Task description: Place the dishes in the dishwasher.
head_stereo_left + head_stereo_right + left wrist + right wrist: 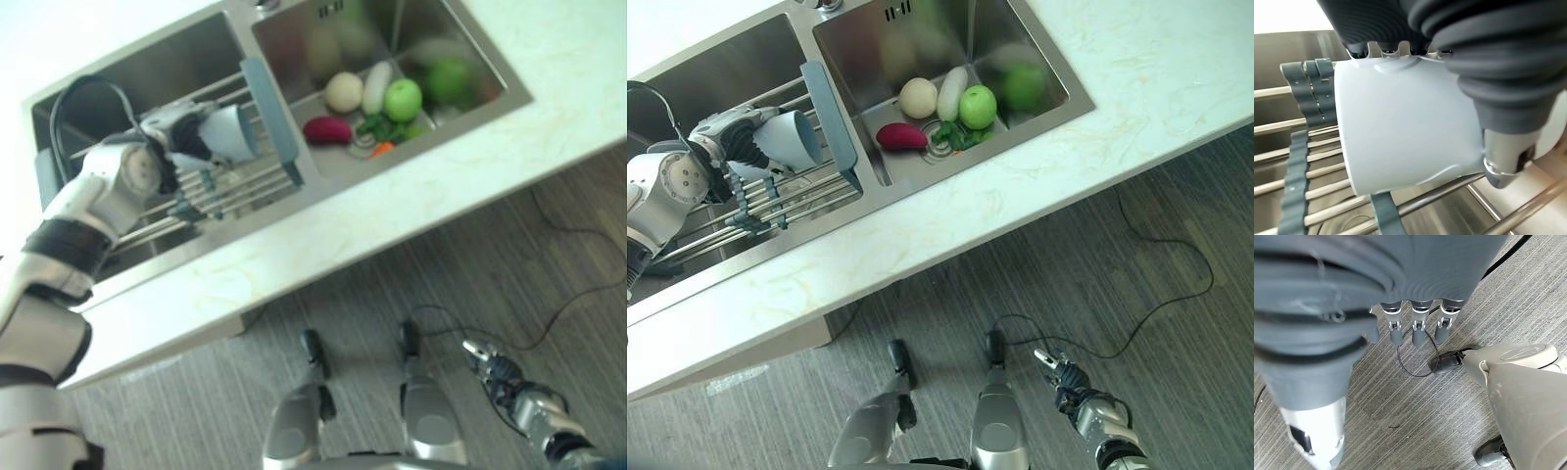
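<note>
At the left of the frame a pale cup (pixel 792 140) is gripped by the left hand (pixel 737 137) over the rack (pixel 794 201) in the sink (pixel 118 73), while the right hand (pixel 1068 377) is held low with fingers relaxed.

From here I can see most of my left hand (pixel 1449 54): its fingers go around the pale cup (pixel 1405 132). The cup's mouth faces away from the hand and its inside is hidden. The rack's rods (pixel 1283 127) beneath the hand run off the edge. Beyond it, the green produce (pixel 449 78) in the far basin is blurred.
</note>
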### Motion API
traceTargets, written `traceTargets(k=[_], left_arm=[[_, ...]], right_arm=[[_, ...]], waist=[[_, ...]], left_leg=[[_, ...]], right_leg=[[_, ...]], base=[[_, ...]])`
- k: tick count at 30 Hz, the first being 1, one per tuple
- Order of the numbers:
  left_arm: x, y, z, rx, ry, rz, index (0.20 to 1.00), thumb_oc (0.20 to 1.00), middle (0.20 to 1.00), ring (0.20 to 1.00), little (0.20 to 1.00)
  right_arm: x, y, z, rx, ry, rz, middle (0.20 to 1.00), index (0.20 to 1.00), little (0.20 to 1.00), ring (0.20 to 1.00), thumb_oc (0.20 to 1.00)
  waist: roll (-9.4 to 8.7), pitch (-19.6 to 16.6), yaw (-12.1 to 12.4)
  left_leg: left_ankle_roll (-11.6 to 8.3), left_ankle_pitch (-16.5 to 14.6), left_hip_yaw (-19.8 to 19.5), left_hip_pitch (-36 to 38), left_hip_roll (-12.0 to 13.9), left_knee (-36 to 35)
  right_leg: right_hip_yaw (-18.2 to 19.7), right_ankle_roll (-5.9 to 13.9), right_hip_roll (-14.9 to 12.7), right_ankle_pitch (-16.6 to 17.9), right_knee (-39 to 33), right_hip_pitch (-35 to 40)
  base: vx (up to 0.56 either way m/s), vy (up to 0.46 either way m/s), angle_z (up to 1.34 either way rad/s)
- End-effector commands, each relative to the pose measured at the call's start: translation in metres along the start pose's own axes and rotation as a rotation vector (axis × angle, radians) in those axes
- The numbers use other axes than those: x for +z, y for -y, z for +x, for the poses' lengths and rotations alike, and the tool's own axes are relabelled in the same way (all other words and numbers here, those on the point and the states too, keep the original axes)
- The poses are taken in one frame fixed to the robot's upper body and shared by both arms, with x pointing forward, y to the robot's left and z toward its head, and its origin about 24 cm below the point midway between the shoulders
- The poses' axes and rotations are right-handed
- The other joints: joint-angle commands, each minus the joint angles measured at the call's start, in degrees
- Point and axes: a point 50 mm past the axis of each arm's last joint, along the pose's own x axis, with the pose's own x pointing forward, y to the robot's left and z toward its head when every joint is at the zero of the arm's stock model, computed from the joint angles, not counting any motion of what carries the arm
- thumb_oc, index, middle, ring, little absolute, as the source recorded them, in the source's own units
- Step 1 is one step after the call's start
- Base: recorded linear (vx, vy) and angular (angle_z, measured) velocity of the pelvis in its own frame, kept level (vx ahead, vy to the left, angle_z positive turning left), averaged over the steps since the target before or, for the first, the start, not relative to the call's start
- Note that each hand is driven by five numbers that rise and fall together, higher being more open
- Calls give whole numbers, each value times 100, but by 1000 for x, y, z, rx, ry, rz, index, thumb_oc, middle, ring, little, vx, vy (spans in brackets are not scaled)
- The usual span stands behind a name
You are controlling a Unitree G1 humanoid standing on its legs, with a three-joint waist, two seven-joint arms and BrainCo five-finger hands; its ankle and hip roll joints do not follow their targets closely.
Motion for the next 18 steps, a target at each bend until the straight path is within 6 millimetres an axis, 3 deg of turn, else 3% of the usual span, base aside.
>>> traceTargets(k=[1, 6, 9, 15, 18], left_arm=[[-14, 27, 1, -106, -62, 66, 200, 200, 200, 200, 200], [-9, 0, 0, 68, -41, 185, 200, 200, 200, 200, 200], [-11, -27, -5, 215, -48, 289, 200, 200, 200, 200, 200], [-17, -84, -28, 470, -109, 459, 200, 200, 200, 200, 200], [-18, -95, -37, 521, -123, 500, 200, 200, 200, 200, 200]], right_arm=[[11, 6, -1, -5, 43, 19, 1000, 1000, 1000, 1000, 1000], [6, 7, -2, -3, 32, 8, 1000, 1000, 1000, 1000, 1000], [3, 10, -4, -11, 27, 13, 1000, 1000, 1000, 1000, 1000], [-11, 15, -9, -28, -2, 24, 1000, 1000, 1000, 1000, 1000], [-18, 17, -11, -45, -22, 29, 1000, 1000, 1000, 1000, 1000]], waist=[[-195, -51, 15], [-163, -163, 40], [-128, -253, 54], [19, -483, 154], [70, -600, 204]], left_leg=[[-323, -177, -462, 1, 311, -5], [-335, -195, -465, 54, 312, -5], [-350, -198, -468, 104, 318, -5], [-366, -252, -521, 246, 265, -5], [-366, -272, -540, 313, 232, -5]], right_leg=[[-453, 583, -679, 461, 170, -375], [-522, 565, -671, 429, 164, -298], [-567, 559, -674, 411, 160, -232], [-692, 570, -715, 365, 140, -32], [-742, 572, -731, 329, 144, 67]], base=[[0, 0, 0], [-1, -4, 2], [9, -9, 7], [11, -4, 8], [25, -7, 12]])
